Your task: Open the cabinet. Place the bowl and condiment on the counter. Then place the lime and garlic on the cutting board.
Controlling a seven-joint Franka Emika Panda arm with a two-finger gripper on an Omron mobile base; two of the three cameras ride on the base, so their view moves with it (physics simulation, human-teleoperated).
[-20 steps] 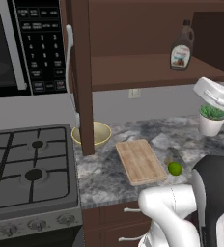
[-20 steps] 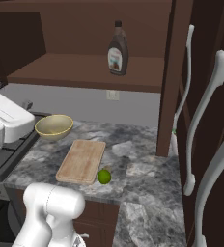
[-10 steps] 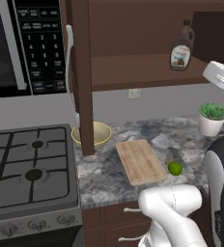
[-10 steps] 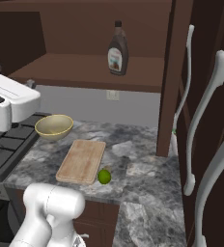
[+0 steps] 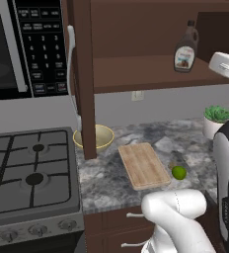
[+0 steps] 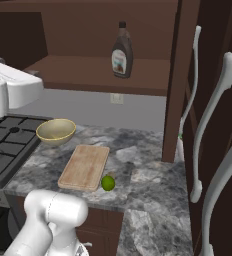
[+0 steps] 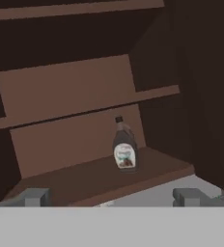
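Condiment bottle stands upright alone on open cabinet shelf.

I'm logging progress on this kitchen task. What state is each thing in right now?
Cabinet: open.
Syrup bottle: upright on the cabinet shelf.
Bowl: upright on the counter, empty.
Cutting board: flat, bare.
Lime: on the counter beside the board.
Gripper: open, holding nothing.

Microwave keypad, bottle label: illegible.
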